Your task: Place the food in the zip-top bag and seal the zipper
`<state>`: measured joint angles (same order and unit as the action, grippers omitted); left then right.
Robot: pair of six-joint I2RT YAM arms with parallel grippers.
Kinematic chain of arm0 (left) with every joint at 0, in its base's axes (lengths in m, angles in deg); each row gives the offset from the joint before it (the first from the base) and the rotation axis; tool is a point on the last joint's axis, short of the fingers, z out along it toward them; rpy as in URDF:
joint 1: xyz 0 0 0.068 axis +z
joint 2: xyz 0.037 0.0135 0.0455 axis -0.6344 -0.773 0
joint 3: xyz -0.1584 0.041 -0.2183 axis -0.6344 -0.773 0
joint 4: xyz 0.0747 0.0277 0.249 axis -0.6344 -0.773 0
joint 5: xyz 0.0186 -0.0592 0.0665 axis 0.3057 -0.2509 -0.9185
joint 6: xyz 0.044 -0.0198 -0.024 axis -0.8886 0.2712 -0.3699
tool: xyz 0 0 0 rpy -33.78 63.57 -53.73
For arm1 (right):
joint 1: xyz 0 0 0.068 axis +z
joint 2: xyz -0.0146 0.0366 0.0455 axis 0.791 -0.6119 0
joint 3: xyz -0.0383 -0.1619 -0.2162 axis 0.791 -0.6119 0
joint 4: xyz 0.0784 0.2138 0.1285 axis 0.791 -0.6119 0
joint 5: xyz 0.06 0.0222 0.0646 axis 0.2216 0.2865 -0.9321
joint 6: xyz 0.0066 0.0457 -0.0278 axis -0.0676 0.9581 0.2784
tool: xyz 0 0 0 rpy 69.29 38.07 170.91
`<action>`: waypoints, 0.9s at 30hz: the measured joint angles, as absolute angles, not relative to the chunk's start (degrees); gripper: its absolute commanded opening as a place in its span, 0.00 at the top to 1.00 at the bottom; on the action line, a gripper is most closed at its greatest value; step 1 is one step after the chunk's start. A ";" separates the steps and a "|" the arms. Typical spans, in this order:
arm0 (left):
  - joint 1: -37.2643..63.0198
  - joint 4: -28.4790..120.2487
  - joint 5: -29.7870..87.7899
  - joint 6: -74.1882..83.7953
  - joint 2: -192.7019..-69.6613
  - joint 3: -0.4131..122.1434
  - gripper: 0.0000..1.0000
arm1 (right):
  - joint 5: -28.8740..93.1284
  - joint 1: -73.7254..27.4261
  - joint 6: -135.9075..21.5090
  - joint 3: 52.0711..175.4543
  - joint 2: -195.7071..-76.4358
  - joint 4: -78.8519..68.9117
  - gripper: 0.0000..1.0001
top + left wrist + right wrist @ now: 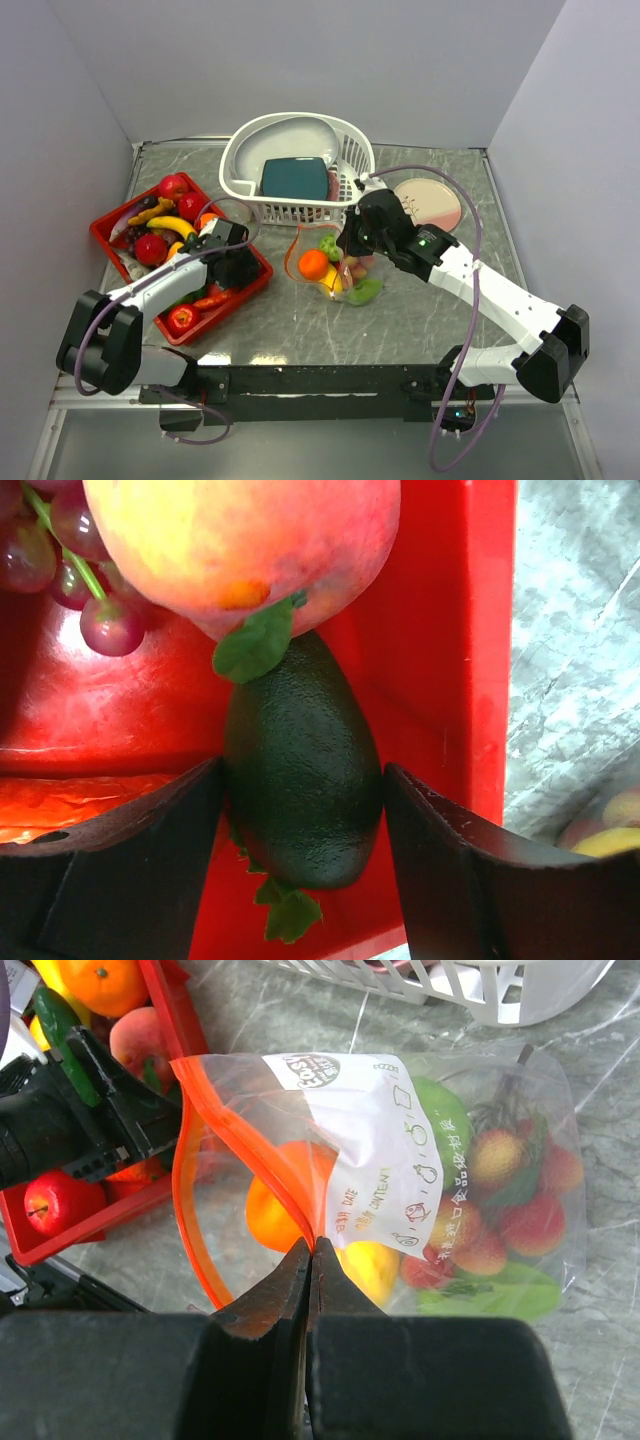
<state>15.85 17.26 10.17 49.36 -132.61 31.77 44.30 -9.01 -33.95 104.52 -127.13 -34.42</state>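
Top view: we see the left gripper low in the red tray, the right gripper at the zip-top bag beside it. Left wrist: fingers clamp a dark green fruit. Right wrist: closed fingers pinch the zipper; an orange and a lemon lie inside.

Clear zip-top bag, mouth open, fruit inside

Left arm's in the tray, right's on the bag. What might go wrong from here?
1. The left pincer grips the dark green fruit with a peach lying against its top end and the red tray wall beside one finger; lifting may roll the peach or snag the wall.
2. The right pincer pinches the zipper at one spot; the floppy zip-top bag may sag shut or slip free.
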 measured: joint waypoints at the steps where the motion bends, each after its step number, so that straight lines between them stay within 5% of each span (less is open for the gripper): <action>1: 15.85 17.43 10.26 49.60 -132.64 31.55 0.32 | 44.22 -9.01 -33.97 104.43 -127.13 -34.42 0.98; 13: 15.85 17.72 10.30 49.54 -133.18 31.77 0.68 | 44.19 -9.01 -33.97 104.43 -127.13 -34.35 0.98; 27: 15.78 5.39 9.19 43.64 -120.81 39.46 0.78 | 44.22 -9.01 -34.06 104.43 -127.15 -34.37 0.98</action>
